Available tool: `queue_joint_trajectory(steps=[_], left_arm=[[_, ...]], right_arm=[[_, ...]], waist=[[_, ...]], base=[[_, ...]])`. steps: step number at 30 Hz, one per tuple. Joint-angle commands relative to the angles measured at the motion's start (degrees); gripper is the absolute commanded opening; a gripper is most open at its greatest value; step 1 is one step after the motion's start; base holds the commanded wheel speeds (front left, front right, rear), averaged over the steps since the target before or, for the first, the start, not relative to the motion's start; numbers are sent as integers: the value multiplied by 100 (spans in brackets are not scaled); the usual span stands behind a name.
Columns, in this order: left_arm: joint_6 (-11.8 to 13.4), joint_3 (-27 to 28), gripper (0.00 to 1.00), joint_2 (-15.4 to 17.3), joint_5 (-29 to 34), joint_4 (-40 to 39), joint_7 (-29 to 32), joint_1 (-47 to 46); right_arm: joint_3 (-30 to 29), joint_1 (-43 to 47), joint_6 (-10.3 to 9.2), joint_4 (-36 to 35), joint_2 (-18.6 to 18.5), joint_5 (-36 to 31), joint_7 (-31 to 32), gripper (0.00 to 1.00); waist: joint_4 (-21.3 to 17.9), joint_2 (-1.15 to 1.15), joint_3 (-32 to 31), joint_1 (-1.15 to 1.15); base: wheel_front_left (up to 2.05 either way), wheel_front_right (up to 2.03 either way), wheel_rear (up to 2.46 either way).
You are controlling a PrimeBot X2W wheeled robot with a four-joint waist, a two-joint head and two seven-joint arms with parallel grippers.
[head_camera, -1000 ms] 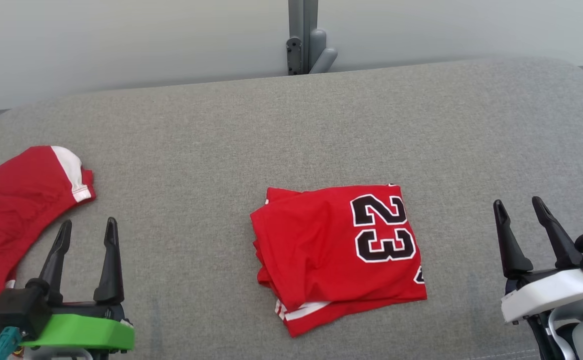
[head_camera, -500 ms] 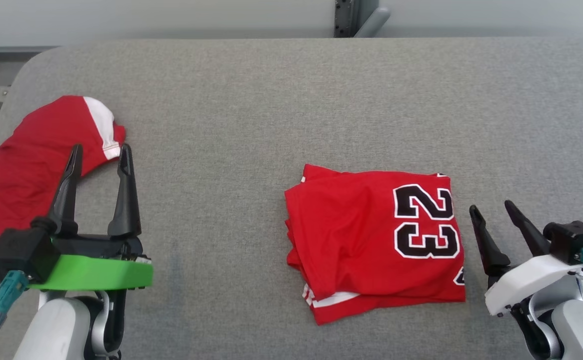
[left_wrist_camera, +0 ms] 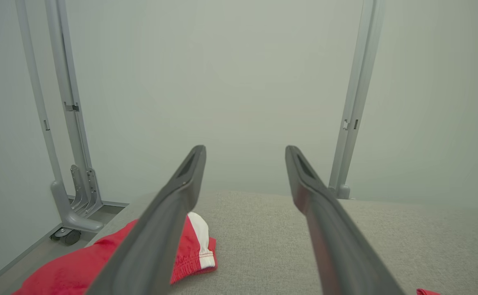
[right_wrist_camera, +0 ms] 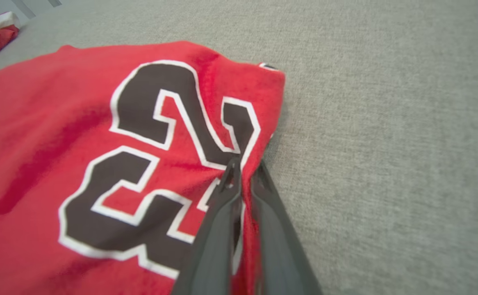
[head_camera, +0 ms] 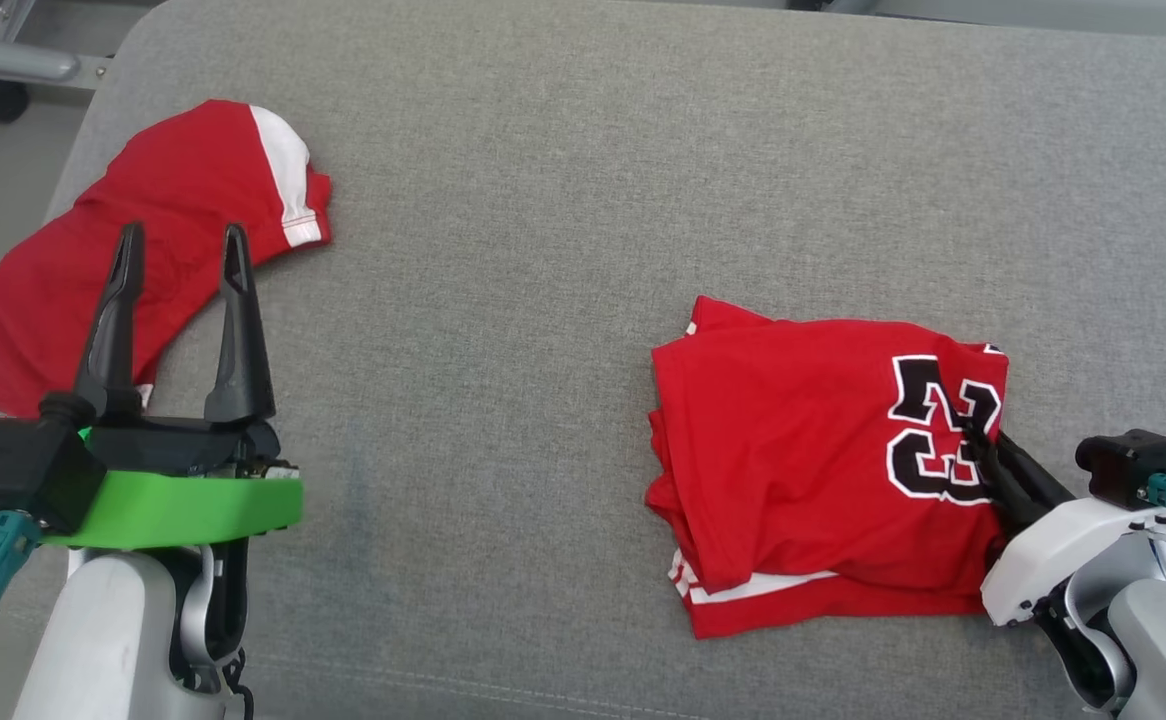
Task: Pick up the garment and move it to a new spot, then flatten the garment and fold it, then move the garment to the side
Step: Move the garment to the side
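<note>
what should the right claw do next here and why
Probably raise the right claw a little: it is pinched shut on the right edge of the folded jersey, by the number. The jersey looks fully folded on the grey cushion, so carrying it aside is what remains.

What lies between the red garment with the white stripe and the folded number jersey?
Nothing; in the head view, that stretch is bare grey cushion from the striped garment to the jersey.
</note>
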Motion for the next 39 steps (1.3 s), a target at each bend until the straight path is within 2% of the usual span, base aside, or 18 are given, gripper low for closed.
queue_joint_trajectory(steps=[1,6,11,18,25,33,37,39], left_arm=[[-49,66,100,-48,101,0,-20,-74],[-127,201,100,-132,189,0,-20,-7],[-201,306,100,-245,324,-55,-20,47],[-249,332,100,-365,457,-133,-21,-2],[-201,312,100,-254,591,-157,32,-203],[-129,385,100,26,752,-352,333,-490],[-109,411,100,140,787,-522,463,-629],[-74,418,100,196,821,-666,550,-651]], right_arm=[[10,-40,-22,145,-66,29,-40,0],[86,-183,-23,164,-144,5,-187,0],[180,-390,-21,-4,-209,-148,-347,0],[378,-853,-16,-269,-434,-468,-447,0],[443,-1322,-16,-230,-687,-561,-507,0],[724,-2204,-16,-104,-1022,-546,-575,0],[727,-2587,-16,124,-1378,-484,-596,0],[581,-2780,-16,317,-1687,-413,-598,0]], waist=[[59,0,67,0],[-4,0,77,0],[-256,0,140,0],[-1092,0,450,0],[-1844,0,868,0],[-2382,0,1462,0],[-2489,0,1757,0],[-2545,0,1929,0]], base=[[0,0,0],[0,0,0],[0,0,0],[0,0,0],[0,0,0],[0,0,0],[0,0,0],[0,0,0]])
